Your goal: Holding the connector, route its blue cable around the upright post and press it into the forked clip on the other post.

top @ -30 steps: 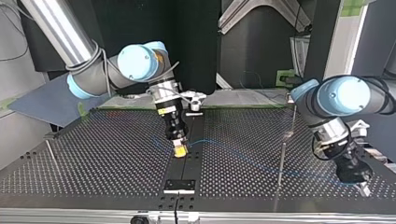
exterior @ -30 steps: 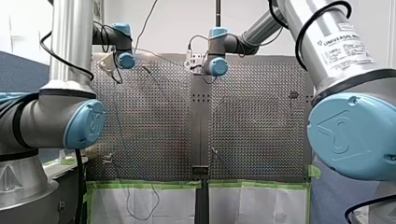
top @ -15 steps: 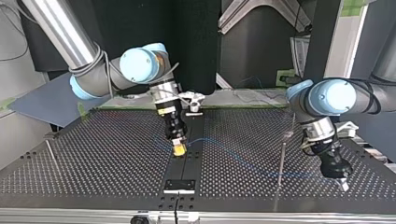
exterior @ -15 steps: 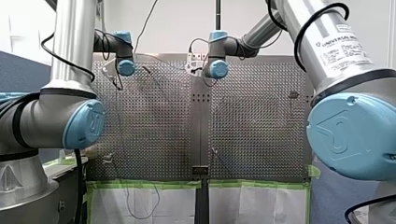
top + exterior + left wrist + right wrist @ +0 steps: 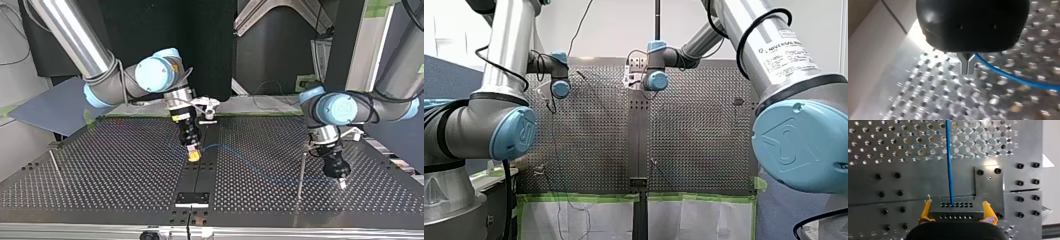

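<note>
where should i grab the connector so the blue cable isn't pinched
Grip the connector by its two short end faces, coming from the rear, opposite the holed face where the blue cable leaves. It is a wide, flat block, so those ends are parallel and the cable runs straight out ahead, untouched. My right gripper holds it so, yellow pads on each end.

Two arms (image 5: 107, 82) (image 5: 395, 92), two tools (image 5: 193, 156) (image 5: 341, 183), two posts (image 5: 301, 172) (image 5: 55, 165), one connector (image 5: 956, 209), one blue cable (image 5: 949, 165).

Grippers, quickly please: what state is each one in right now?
Left gripper: closed on the blue cable.
Right gripper: closed on the connector.
</note>
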Tool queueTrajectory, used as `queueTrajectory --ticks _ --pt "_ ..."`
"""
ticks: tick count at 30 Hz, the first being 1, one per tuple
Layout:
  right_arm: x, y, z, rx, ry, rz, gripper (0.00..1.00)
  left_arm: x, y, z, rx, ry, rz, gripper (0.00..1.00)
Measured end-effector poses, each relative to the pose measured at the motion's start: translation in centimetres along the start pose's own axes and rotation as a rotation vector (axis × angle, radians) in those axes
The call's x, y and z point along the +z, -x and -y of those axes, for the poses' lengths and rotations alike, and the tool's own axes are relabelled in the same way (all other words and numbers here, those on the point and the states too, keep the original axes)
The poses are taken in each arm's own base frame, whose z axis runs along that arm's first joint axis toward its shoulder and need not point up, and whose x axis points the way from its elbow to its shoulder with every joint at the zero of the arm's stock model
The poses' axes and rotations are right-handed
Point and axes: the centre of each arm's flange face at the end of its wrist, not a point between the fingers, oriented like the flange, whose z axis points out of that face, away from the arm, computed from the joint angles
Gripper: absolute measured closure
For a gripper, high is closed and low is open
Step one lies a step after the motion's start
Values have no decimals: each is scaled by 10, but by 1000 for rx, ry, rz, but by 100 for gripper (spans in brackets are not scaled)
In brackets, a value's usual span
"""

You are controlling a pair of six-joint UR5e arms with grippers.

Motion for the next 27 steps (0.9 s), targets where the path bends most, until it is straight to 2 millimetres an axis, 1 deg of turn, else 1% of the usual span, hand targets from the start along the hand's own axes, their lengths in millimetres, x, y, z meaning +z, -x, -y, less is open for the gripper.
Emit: queueTrajectory --ticks 7,16,17,19,20,21,23,24,25,26,27 --pt "0 21 -1 -6 5 47 100 -9 -12 -5 12 -15 -22 100" --pt "-1 43 0 -15 9 96 100 -12 -16 -2 35 -54 -40 100" --pt "-1 47 0 -16 8 102 100 -12 -16 -2 41 -57 -40 88" --pt "-2 55 2 -19 7 114 100 -12 -17 -2 56 -58 -41 88" --pt "-2 58 2 -19 7 119 100 -12 -17 -2 64 -59 -41 66" --pt "-3 62 2 -19 7 124 100 -13 -17 -2 70 -59 -41 66" --pt "-5 69 2 -18 7 130 100 -13 -17 -2 81 -64 -45 53" --pt "-6 73 1 -18 8 134 100 -13 -17 -2 83 -67 -49 53" --pt "-7 76 1 -18 8 137 100 -12 -18 -3 83 -71 -54 40" --pt "-8 78 1 -18 8 140 100 -13 -18 -3 83 -74 -58 30" --pt "-9 81 1 -18 8 144 100 -13 -18 -3 82 -76 -63 30"
